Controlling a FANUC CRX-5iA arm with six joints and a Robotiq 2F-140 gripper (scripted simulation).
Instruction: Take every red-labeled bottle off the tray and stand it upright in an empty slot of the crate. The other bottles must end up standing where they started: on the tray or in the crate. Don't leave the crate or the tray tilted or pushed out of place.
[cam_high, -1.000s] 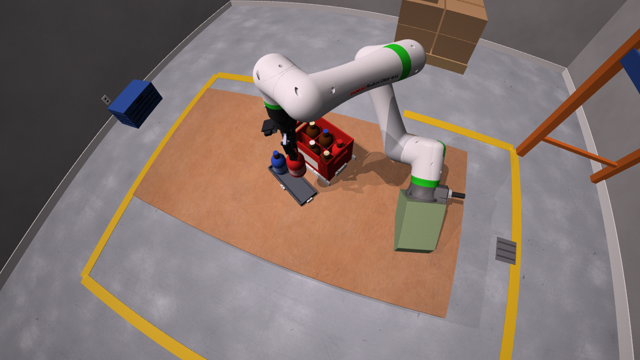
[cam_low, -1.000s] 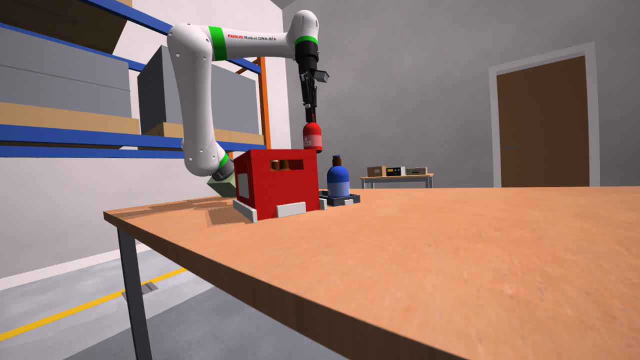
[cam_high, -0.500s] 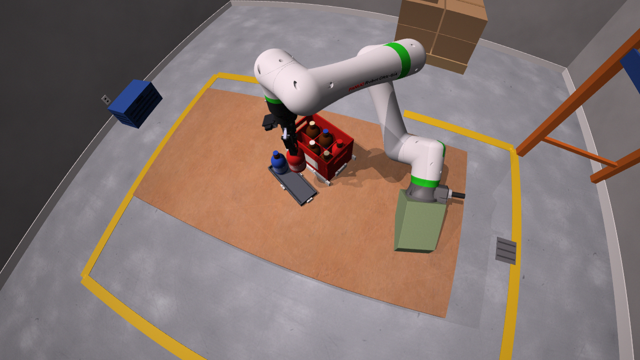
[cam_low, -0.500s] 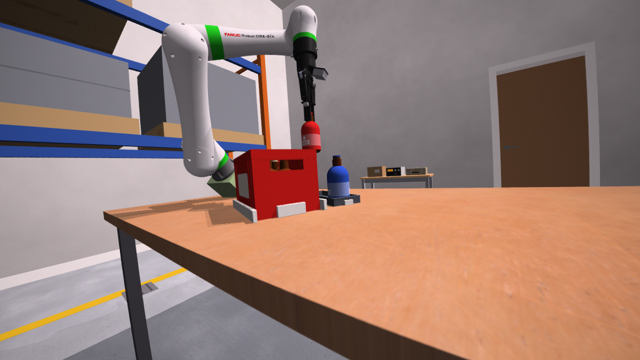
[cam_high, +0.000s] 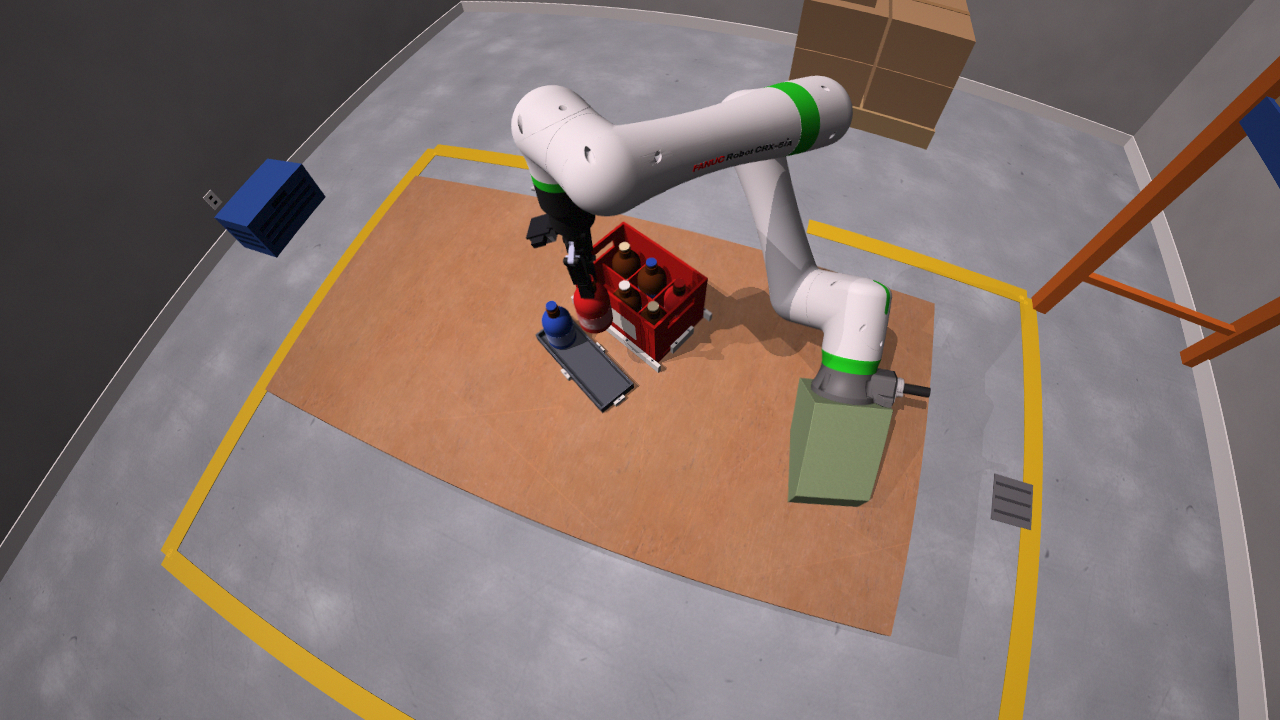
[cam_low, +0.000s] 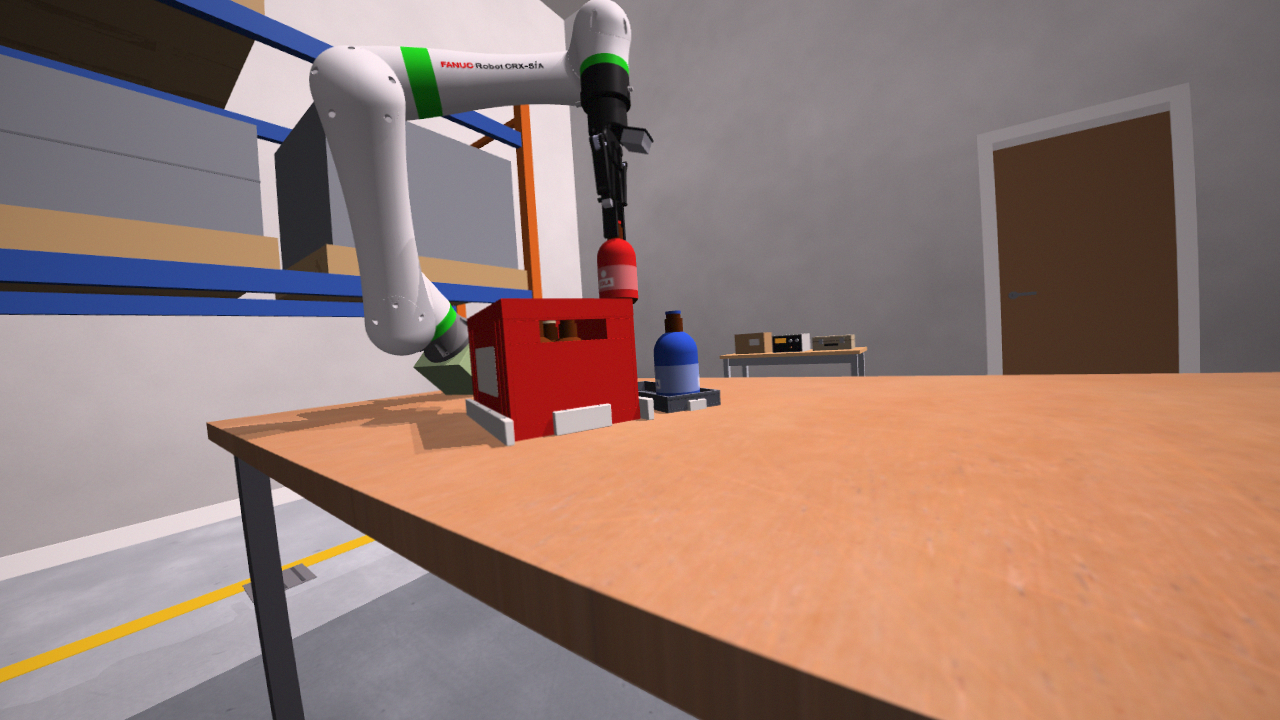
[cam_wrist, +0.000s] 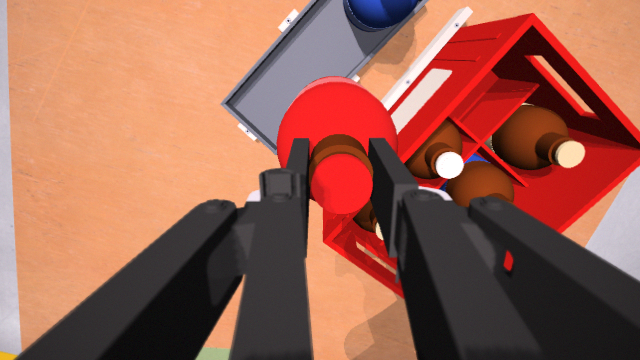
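Note:
My gripper (cam_wrist: 338, 163) is shut on the neck of a red-labeled bottle (cam_wrist: 336, 131) and holds it upright in the air, above the gap between the tray and the crate's near edge. The same bottle shows in the top view (cam_high: 591, 309) and in the exterior view (cam_low: 616, 268), clear above the crate's rim. The red crate (cam_high: 647, 297) (cam_low: 554, 365) holds several brown bottles and a red one with a red cap (cam_high: 677, 291). The grey tray (cam_high: 586, 364) (cam_wrist: 305, 60) carries one blue-labeled bottle (cam_high: 557, 325) (cam_low: 675, 355) standing at its far end.
White stop blocks (cam_low: 581, 418) sit against the crate's base. The arm's green pedestal (cam_high: 836, 438) stands to the right of the crate. A blue box (cam_high: 268, 205) lies on the floor far left, cardboard boxes (cam_high: 881, 62) at the back.

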